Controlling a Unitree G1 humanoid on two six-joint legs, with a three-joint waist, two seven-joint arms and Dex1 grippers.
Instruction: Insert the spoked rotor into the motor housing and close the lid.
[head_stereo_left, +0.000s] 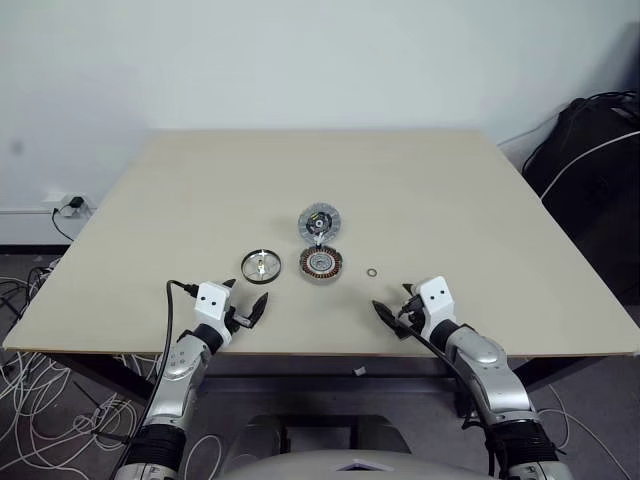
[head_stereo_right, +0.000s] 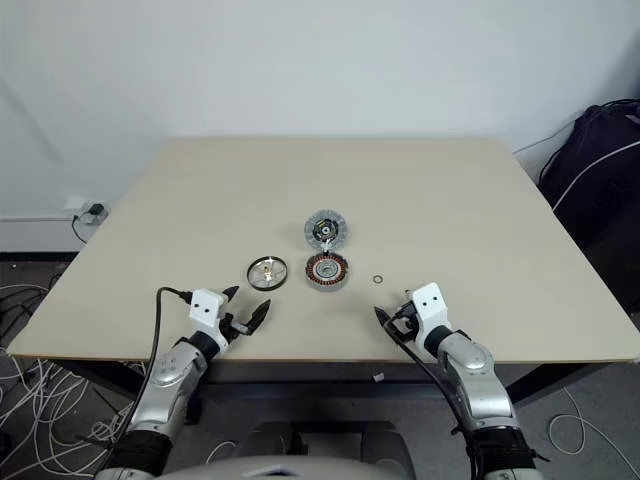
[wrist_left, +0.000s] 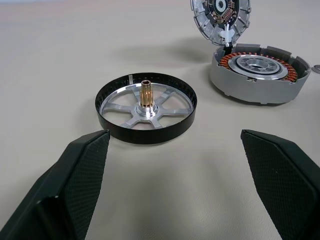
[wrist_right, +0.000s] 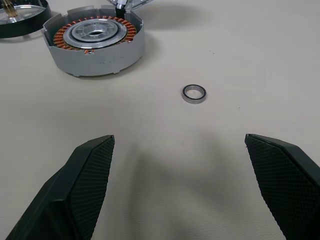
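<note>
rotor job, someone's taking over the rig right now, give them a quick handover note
Left gripper: open, empty, hovering over the near table edge, facing the rotor.
Right gripper: open, empty, facing the small washer.
Rotor: flat on the table, hub pin up, just left of the housing, apart from it.
Housing: mid-table, windings exposed, no rotor inside.
Lid: open, standing behind the housing, joined to it at the back edge.
Done: nothing yet.
Left: pick up the rotor, seat it in the housing, close the lid.
</note>
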